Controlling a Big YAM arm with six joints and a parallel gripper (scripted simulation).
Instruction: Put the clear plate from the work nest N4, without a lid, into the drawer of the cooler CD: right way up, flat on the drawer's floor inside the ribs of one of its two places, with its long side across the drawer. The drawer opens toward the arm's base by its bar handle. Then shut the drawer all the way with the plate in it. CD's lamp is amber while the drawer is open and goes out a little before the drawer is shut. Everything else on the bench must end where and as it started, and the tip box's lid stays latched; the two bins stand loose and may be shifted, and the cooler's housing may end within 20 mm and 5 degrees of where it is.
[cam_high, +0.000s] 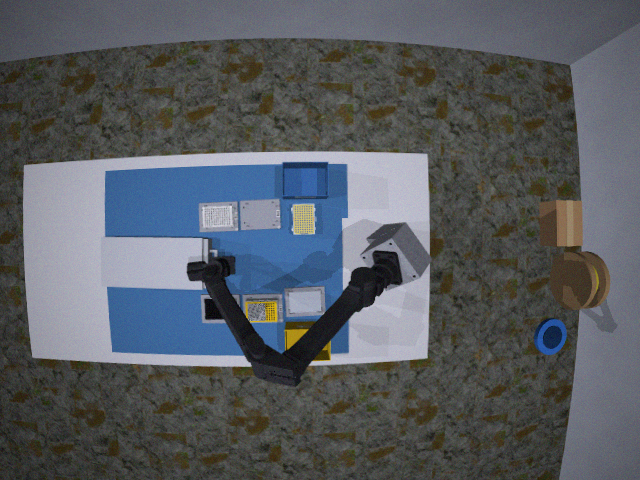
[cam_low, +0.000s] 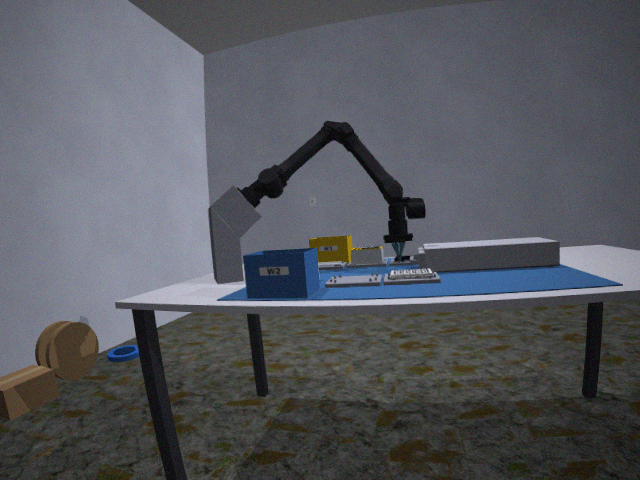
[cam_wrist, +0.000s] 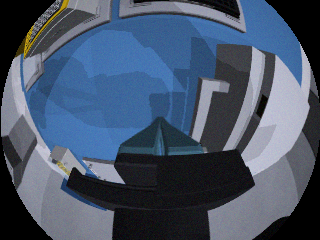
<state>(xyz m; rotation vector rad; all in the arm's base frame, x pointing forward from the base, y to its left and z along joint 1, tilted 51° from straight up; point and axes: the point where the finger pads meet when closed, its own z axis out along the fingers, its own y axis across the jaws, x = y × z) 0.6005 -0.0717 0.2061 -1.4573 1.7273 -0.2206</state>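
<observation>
Hovering low at the near end of the cooler CD (cam_low: 491, 253), the gripper (cam_low: 399, 251) points straight down with its fingers pressed together and nothing between them. In the wrist view the closed tips (cam_wrist: 160, 127) hang over the blue mat (cam_high: 155, 201), just beside the cooler's front face. I cannot make out the bar handle or the lamp, and the drawer looks shut.

No nest label is readable, so N4 is a judgement. 2 pale plates sit in nests on the mat: a gridded one (cam_high: 218, 216) in the far row and a smooth one (cam_high: 305, 301) in the near row. Neither is likely the clear plate, which is probably already in the shut drawer, and both are well apart from the gripper.

Such a plate is probably light, stiff and slick-walled, with thin plastic that could crack or pop out under a hard squeeze. The best hold is likely across its 2 long walls near the middle, fingers just below the rim, so it hangs level. It had to be lifted straight up out of the nest and kept flat all the way. The drawer has just been pushed shut with the closed fingers, which are now backing away from it.
</observation>
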